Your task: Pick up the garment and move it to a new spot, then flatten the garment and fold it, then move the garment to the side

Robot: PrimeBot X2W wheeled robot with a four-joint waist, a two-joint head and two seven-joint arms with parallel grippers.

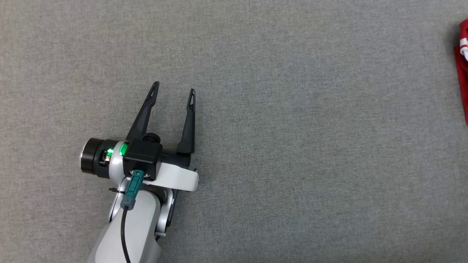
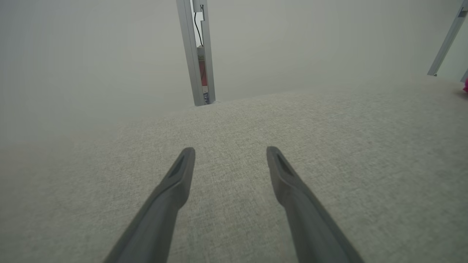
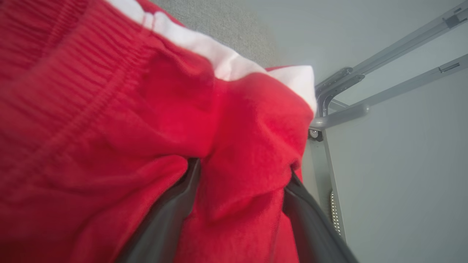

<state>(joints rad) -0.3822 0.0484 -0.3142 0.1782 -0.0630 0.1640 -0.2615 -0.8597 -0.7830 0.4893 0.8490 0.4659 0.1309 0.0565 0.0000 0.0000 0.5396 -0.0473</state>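
The fleecy red garment [image 3: 146,109], with a ribbed elastic waistband and a white stripe, lies far to the right on the grey woven tabletop [image 1: 292,109], its folds bunched between the wide-spread fingers of the right pincer [image 3: 243,168], while the left pincer [image 1: 174,89] hovers wide and empty.

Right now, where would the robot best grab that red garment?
Probably the bunched fold of the red garment beside its white stripe, from the robot's right: that ridge stands up between the open fingers of the right claw, so there's cloth to pinch.
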